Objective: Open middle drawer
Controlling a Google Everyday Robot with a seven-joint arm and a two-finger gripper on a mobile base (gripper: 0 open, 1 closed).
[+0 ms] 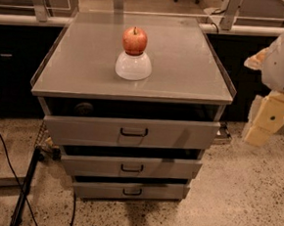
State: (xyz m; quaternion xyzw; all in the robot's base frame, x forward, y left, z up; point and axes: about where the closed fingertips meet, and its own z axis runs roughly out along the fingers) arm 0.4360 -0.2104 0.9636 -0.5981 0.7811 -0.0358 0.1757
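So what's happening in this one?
A robot arm's gripper hangs to the right of a grey cabinet, touching nothing. The middle drawer of three looks slightly ajar, its handle not yet grasped. An apple rests on an upturned white bowl on the cabinet top.

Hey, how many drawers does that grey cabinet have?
3, stacked down the front: top drawer, middle drawer, bottom drawer. The claw hangs off to the right of them.

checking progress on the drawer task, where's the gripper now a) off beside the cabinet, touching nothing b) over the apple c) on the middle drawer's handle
a: the gripper hangs at the view's right, beside the cabinet and apart from the middle drawer, whose handle is untouched.
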